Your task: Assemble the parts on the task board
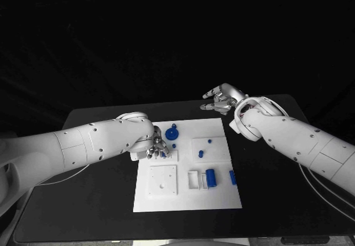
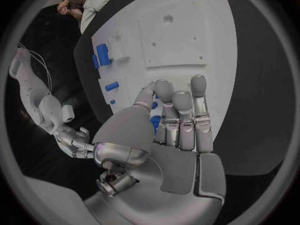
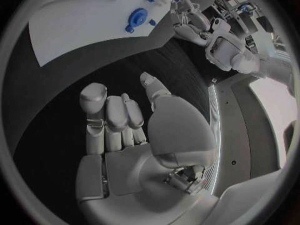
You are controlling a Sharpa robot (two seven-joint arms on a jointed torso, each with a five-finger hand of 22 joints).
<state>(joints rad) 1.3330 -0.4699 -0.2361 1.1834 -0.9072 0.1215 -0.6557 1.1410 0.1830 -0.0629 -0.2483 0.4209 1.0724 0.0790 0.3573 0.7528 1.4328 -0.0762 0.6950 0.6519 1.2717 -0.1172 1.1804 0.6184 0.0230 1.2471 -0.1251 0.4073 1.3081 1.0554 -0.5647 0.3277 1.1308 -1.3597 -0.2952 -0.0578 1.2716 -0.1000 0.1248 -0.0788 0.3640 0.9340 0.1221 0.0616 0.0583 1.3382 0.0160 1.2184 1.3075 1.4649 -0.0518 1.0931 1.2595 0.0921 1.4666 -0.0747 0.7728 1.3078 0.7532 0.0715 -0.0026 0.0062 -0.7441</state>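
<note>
We are holding a small blue part in our left hand [image 1: 152, 147] just above the white rectangular task board [image 1: 189, 200] at frame centre; our right hand [image 1: 222, 100], upper right, is hovering released.

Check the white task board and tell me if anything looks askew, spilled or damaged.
Nothing stands out. The white task board lies flat on the black table, the other small blue parts rest on it, and no damage or spill is visible.

I can make out no writing, label, brand, number or sign anywhere, neither on the task board [image 1: 185, 200] nor on the blue parts [image 1: 212, 177] nor on either arm.
</note>
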